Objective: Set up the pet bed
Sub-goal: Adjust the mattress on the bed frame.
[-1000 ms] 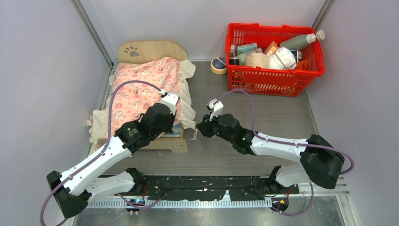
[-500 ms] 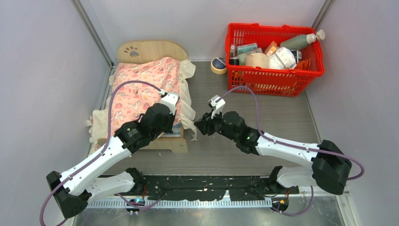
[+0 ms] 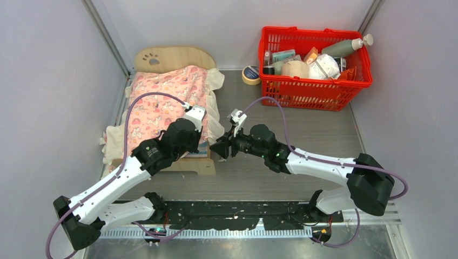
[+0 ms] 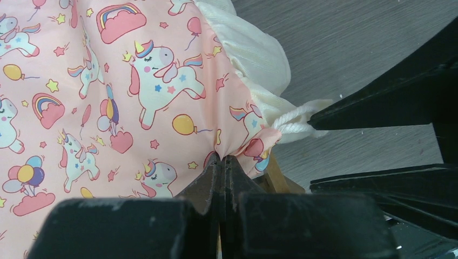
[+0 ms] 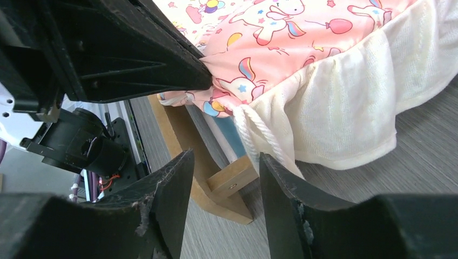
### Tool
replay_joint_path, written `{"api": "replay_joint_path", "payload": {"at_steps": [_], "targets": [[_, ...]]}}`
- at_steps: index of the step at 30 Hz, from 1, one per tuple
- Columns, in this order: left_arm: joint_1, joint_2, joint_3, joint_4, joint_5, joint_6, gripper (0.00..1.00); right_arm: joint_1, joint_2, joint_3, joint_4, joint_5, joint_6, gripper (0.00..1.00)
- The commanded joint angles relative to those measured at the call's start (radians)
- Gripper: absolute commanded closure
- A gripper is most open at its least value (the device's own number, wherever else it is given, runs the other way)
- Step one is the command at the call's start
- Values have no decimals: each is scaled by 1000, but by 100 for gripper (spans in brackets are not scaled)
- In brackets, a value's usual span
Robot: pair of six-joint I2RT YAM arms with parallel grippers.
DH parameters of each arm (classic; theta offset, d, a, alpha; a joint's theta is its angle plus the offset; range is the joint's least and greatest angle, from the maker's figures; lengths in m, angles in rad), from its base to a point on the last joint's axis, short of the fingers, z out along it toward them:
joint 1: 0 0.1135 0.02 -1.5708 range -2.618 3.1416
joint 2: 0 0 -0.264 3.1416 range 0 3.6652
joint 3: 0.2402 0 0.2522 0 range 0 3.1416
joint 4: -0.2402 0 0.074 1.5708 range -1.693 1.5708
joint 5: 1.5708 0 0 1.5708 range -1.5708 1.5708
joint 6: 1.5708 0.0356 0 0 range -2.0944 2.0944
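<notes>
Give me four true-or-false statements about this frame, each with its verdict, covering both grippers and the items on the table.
1. The left gripper is shut on the pink unicorn-print blanket. True.
2. The right gripper clamps the blanket's edge. False: its jaws stand open, clamping nothing.
3. The cream tape roll lies inside the red plastic basket. False: it lies on the table beside the basket.
4. The light wooden pet bed has a paw-print cutout in its arched headboard. True.

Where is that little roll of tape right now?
In the overhead view, the tape roll lies far back, just left of the red basket and right of the pet bed.
</notes>
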Motion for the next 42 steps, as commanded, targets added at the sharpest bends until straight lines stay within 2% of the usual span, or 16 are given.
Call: {"api": "replay_joint_path", "payload": {"at_steps": [1, 9, 19, 21, 27, 29, 32, 36, 37, 40, 42], "targets": [[0, -5, 10, 35, 17, -19, 100, 2, 33, 70, 12, -38, 2, 46], [0, -13, 7, 37, 14, -13, 100, 2, 84, 84, -22, -59, -19, 46], [0, -7, 10, 37, 21, -12, 100, 0, 102, 83, -65, 12, -63, 45], [0, -2, 10, 37, 22, -13, 100, 0, 128, 88, -37, -35, -48, 47], [0, 8, 11, 44, 21, -9, 100, -5, 233, 100, 83, -371, 41, 53], [0, 12, 9, 47, 23, -10, 100, -7, 245, 95, 122, -422, 73, 53], [0, 14, 2, 55, 26, -15, 100, -7, 243, 87, 151, -430, 96, 52], [0, 12, 1, 57, 25, -15, 100, -16, 240, 76, 142, -328, 108, 51], [0, 10, 0, 58, 24, -15, 100, -21, 240, 67, 147, -300, 116, 52], [0, 8, -5, 57, 11, -11, 100, -38, 232, 42, 200, -278, 153, 73], [0, 9, -9, 56, 0, -5, 100, -55, 214, 23, 263, -314, 205, 78]]}}
